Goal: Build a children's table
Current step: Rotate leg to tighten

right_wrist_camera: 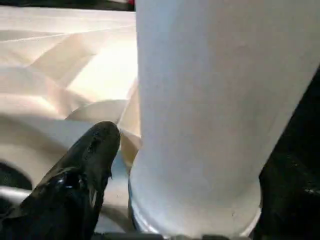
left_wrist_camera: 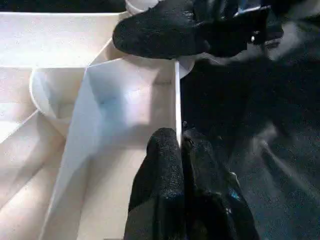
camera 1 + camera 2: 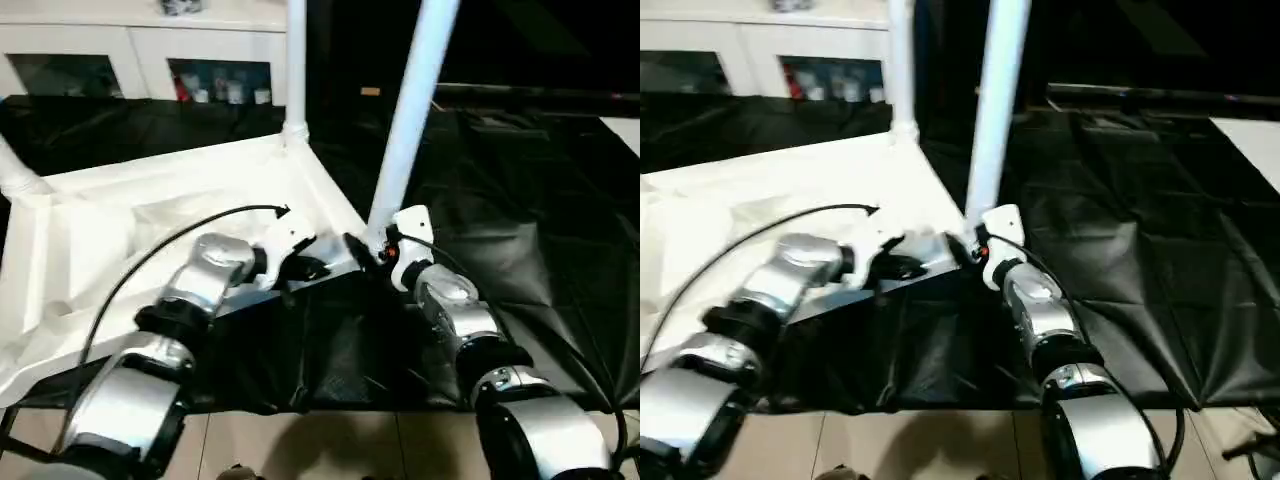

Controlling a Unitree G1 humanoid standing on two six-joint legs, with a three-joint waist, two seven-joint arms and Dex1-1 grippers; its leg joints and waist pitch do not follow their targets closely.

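The white tabletop (image 3: 150,220) lies upside down on a black cloth, ribbed underside up. Three white legs rise from its corner sockets: one at the near right corner (image 3: 410,110), one at the far corner (image 3: 296,60), one at the left edge (image 3: 15,175). My left gripper (image 2: 179,145) is shut on the thin rim of the tabletop, just left of the near right corner. My right gripper (image 3: 365,248) sits at the foot of the near right leg (image 1: 210,110). One of its fingers (image 1: 95,150) stands a little off the leg's side, and the jaws stand wide.
A white cabinet with glass doors (image 3: 130,60) runs along the back. The black cloth (image 3: 520,200) spreads wrinkled to the right and toward me. Pale floor tiles (image 3: 330,445) show below it. A black cable (image 3: 150,250) loops over my left forearm.
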